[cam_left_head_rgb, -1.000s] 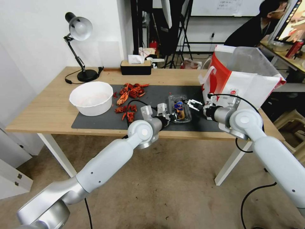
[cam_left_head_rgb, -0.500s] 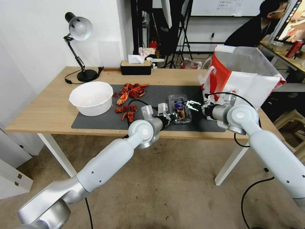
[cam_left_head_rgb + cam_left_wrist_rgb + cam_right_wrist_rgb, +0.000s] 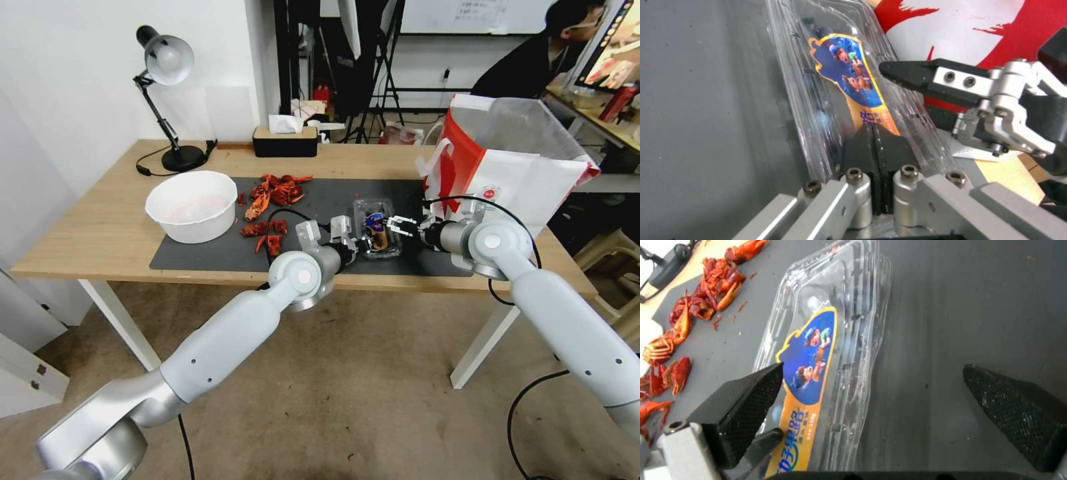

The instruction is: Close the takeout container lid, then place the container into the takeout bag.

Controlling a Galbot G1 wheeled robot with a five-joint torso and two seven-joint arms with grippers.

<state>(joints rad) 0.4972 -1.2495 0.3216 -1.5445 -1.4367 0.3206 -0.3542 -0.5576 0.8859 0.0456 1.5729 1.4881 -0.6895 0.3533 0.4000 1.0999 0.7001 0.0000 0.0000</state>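
Clear plastic, the takeout container [image 3: 377, 231] lies on the dark mat [image 3: 200, 250] near the bench's [image 3: 100, 227] front edge, its lid [image 3: 818, 350] down over it. The left hand [image 3: 363, 245] has its fingers pressed together against the container's near end. The right hand [image 3: 399, 225], fingers spread wide, reaches in from the side of the takeout bag [image 3: 513, 167], one fingertip at the lid.

Clear takeout container [image 3: 377, 233] with blue-orange sticker [image 3: 806, 380]; red-and-white takeout bag [image 3: 513, 180]; dark mat [image 3: 320, 200].
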